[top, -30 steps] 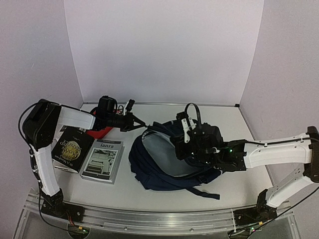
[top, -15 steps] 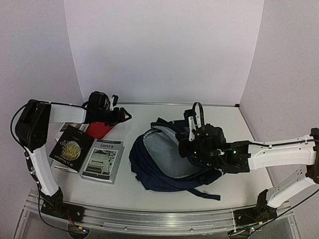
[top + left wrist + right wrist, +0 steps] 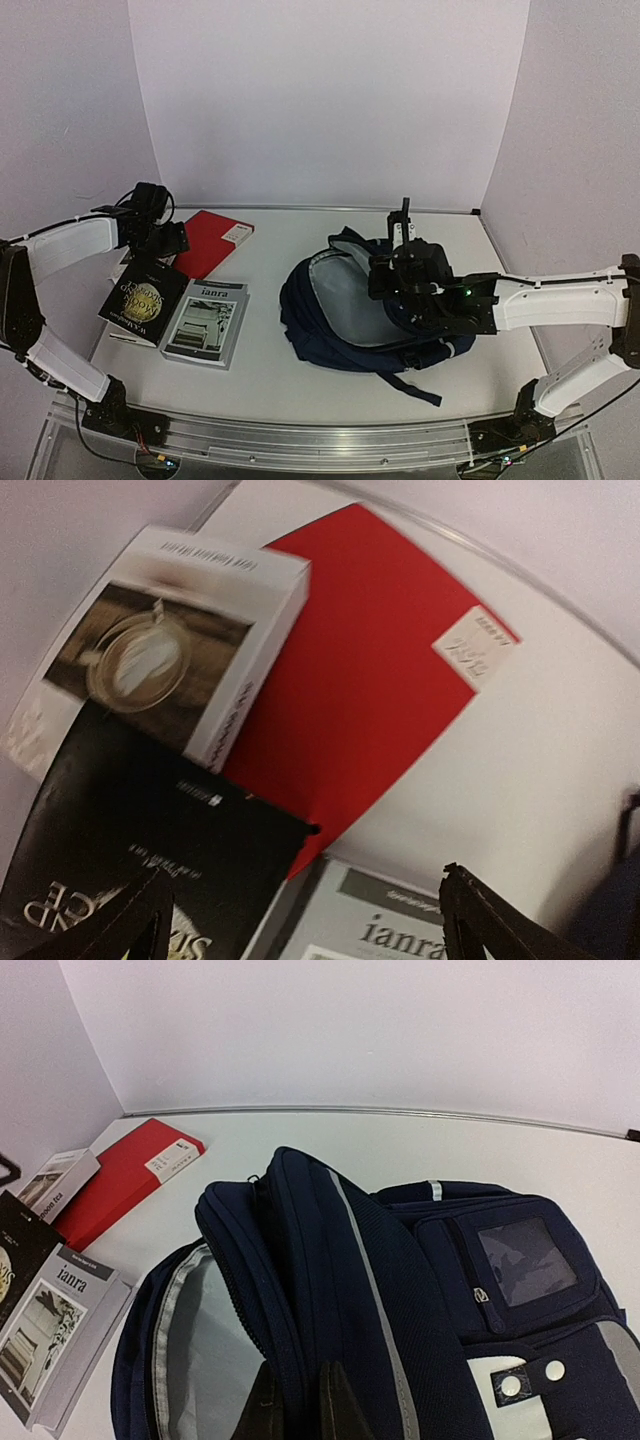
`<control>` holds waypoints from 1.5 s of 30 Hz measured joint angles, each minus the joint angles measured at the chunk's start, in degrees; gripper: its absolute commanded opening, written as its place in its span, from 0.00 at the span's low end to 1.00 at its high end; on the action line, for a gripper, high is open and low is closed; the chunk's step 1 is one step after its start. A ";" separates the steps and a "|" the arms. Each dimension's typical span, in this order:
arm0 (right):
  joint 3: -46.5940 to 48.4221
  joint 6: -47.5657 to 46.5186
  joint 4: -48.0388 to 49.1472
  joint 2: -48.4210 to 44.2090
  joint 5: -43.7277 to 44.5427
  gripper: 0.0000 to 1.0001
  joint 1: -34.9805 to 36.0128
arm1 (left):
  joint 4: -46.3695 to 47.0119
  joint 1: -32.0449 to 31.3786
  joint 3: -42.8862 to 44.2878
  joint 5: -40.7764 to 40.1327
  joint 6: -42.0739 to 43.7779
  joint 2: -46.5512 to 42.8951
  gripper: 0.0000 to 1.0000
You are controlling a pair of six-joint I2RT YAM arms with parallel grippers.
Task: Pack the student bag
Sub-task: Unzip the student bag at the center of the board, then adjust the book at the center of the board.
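Note:
The student bag, navy with a grey stripe, lies right of centre, its mouth open toward the left and its light grey lining showing. My right gripper is shut on the upper rim of the bag's opening and holds that rim up; from above, the right gripper sits over the bag's right part. My left gripper hangs open and empty over the books at the far left, well clear of the bag. Its fingertips frame a black book and a grey "ianra" book.
A red book lies flat beside a white boxed book by the left wall. The black book and the grey book lie in front of them. The walls stand close on the left, back and right.
My left gripper opened, let go of the bag's left edge and swung back left over the books, uncovering the red book. The bag shifted right with my right gripper.

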 measured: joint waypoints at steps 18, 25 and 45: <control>-1.49 3.89 -0.10 -0.97 -3.00 0.00 -4.58 | -12.70 0.52 -2.06 -9.81 -4.59 12.75 1.00; -1.84 4.20 -0.09 -1.14 -3.51 0.00 -5.12 | -14.03 -2.09 0.65 -10.73 -2.52 16.08 1.00; -3.55 4.44 0.09 -3.18 -4.76 0.00 -6.17 | -20.73 -8.13 10.06 -21.77 -1.90 28.09 1.00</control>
